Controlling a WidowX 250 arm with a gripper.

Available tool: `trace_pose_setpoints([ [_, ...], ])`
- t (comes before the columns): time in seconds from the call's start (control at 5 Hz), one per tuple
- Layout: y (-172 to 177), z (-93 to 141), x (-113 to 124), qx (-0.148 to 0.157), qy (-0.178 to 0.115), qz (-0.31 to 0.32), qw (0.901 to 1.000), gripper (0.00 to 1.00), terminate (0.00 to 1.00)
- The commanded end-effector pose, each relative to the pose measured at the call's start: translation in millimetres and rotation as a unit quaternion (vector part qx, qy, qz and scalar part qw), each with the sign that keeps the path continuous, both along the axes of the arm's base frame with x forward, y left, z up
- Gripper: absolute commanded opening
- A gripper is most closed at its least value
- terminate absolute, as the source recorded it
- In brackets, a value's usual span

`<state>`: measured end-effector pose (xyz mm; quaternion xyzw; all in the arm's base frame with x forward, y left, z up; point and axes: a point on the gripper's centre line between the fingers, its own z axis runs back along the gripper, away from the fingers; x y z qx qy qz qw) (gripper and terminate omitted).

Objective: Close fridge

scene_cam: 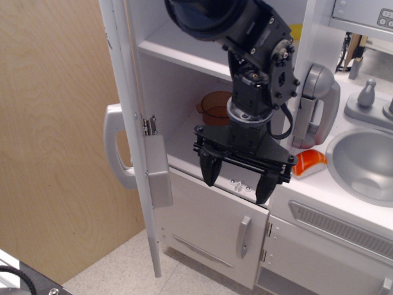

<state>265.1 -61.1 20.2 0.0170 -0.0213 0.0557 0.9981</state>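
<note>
The fridge (184, 92) door is swung out at the left. A pot (215, 106) is seen inside on a shelf. The pincer (238, 179) is hung in front of it. A sink (362, 163) is set in the worktop (325, 190) at the right edge.

The robot arm (239, 31) comes down from the top of the view as a thick black barrel, then steps through a boxy black wrist (261, 77) studded with bolts, with a thin black cable looping off its right side. Below a pale ring on the wrist sits the broad black body of the gripper (237, 179), which points downward and slightly toward the viewer. Its two dark fingers (209, 170) hang spread well apart, one at each end of the crossbar, with nothing between them.
</note>
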Motion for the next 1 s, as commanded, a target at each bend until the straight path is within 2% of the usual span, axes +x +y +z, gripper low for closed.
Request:
trace_pose_setpoints([
  [0.0, 0.0, 0.0, 0.0, 0.000, 0.000, 0.000, 1.0000, 1.00, 0.00],
  [0.2, 12.4, -0.3, -25.0, -0.015, -0.004, -0.024, 0.9996, 1.00, 0.00],
  [0.6, 42.0, 11.3, -78.4, -0.015, -0.012, -0.058, 0.9981, 1.00, 0.00],
  [0.8, 66.6, 6.1, -92.9, -0.017, 0.005, -0.064, 0.9978, 1.00, 0.00],
])
